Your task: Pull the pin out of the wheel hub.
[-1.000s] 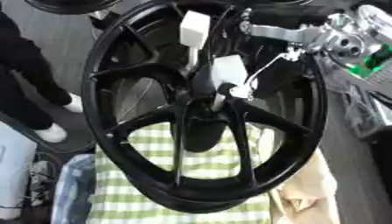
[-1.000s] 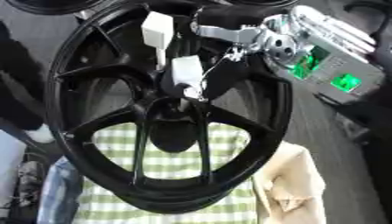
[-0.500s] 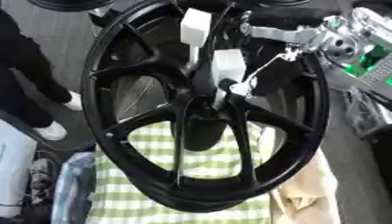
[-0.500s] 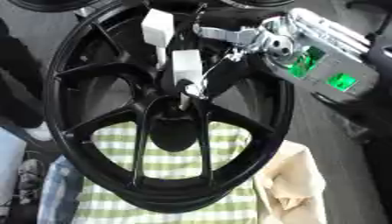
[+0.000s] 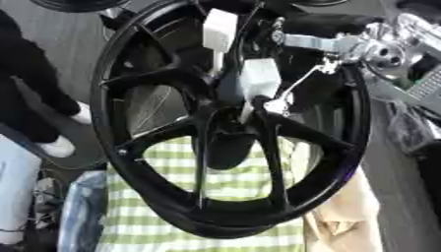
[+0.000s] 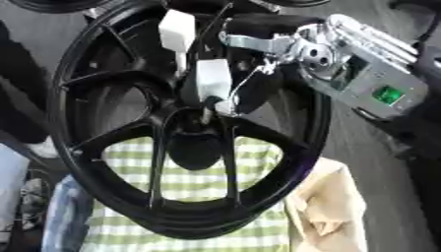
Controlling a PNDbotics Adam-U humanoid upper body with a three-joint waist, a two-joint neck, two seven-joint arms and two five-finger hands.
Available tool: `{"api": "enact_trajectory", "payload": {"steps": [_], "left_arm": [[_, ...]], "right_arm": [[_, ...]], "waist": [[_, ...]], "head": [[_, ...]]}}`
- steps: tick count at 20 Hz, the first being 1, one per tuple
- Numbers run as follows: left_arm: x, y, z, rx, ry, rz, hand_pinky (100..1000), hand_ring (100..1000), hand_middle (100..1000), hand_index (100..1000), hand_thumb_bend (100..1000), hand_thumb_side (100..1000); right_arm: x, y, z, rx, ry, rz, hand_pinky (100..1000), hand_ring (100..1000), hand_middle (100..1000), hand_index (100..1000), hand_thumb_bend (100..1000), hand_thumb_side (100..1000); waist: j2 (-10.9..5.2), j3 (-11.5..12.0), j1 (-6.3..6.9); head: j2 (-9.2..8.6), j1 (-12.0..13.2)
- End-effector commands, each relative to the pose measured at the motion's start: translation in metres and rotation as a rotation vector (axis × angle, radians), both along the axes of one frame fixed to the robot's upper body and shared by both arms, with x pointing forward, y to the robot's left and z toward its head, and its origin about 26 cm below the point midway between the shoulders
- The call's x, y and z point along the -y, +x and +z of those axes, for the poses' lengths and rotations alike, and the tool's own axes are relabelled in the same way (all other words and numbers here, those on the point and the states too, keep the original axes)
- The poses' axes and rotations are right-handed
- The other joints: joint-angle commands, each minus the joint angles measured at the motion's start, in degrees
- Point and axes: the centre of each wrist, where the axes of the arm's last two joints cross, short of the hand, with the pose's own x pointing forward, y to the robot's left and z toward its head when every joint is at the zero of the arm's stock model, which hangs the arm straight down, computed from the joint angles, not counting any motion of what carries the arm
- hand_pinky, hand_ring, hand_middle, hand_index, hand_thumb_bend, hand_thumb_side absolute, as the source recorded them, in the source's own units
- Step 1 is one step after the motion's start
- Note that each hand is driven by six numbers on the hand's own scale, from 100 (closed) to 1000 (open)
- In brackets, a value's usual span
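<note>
The right hand (image 6: 226, 81) reaches from the far right to the middle of the black wheel (image 6: 86, 162). Its white fingertips (image 6: 212, 78) seem pinched at the hub; a short pale pin is visible there.

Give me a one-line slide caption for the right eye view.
Right hand reaches from the upper right to the centre of a black spoked wheel lying on a green checked cloth.

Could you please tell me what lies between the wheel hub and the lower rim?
Black spokes, with green checked cloth showing through the gaps, in both eye views.

Black spokes (image 5: 280, 130) crowding the hub (image 5: 226, 147)
</note>
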Motion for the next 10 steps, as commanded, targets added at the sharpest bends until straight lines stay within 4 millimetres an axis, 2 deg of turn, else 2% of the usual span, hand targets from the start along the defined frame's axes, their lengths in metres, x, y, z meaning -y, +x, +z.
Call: {"api": "enact_trajectory", "payload": {"steps": [1,5,10], "left_arm": [[-0.0029,-0.0012,0.0051,0.016,0.019,0.011,800,723,727,761,260,750],[-0.0036,-0.0015,0.0039,0.012,0.02,0.016,801,723,726,760,259,751],[-0.0038,-0.0015,0.004,0.013,0.021,0.018,802,724,726,760,259,751]], "right_arm": [[0.0034,-0.0061,0.0138,0.041,0.039,-0.012,780,670,477,585,119,198],[0.004,-0.0065,0.0155,0.037,0.092,-0.021,766,631,417,525,100,171],[0.0115,-0.0066,0.0234,0.069,0.139,-0.033,741,581,338,454,100,212]], "waist": [[-0.8,-0.1,0.15],[-0.89,-0.2,0.12],[-0.97,-0.6,0.06]], "head": [[0.07,0.0],[0.07,-0.1],[0.07,-0.2]]}}
